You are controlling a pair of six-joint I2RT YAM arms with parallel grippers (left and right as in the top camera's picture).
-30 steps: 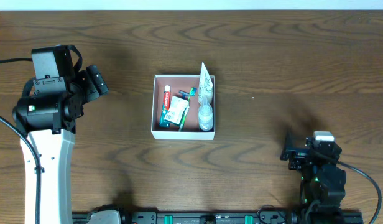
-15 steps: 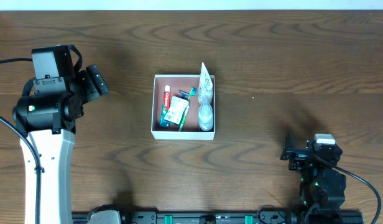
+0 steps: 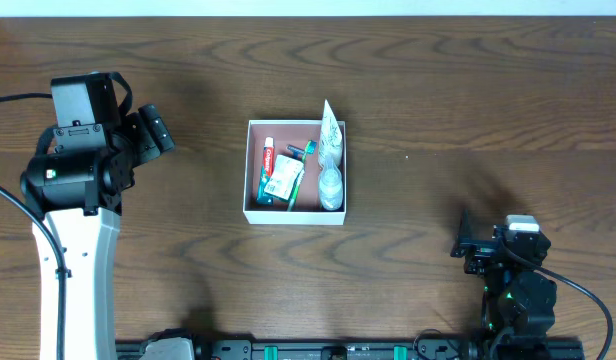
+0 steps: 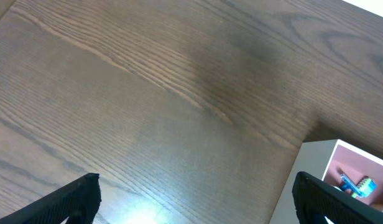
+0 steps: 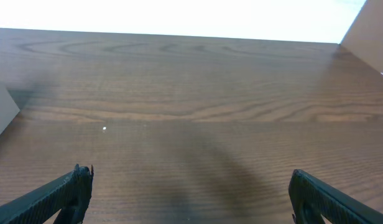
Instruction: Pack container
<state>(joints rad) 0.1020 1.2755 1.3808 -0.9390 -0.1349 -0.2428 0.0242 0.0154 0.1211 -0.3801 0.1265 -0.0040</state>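
Right arm sits slightly closer to the near bench point(image 3: 438, 90) edge than one second ago. Nothing else has shifted.

Left pincer point(image 4: 194, 196): fingers spread wide, nothing between them, raised over bare wood. Its wrist view shows one white corner of the container point(image 4: 316, 165) at the lower right, close to the right-hand fingertip point(image 4: 316, 193).

Right pincer point(image 5: 190, 186): fingers spread wide, nothing held, only wood grain ahead.

Overhead view: the container point(image 3: 294, 216) lies flat near the bench centre, between the two arms. It is well apart from the left pincer, on that pincer's right. It is also well apart from the right pincer, to its left and farther from the robot base.

Container contents:
- tube point(image 3: 268, 158), along the left wall
- carton point(image 3: 284, 181), beside the tube
- bottle point(image 3: 331, 187), at the right wall
- pouch point(image 3: 330, 128), upright and projecting past the far rim
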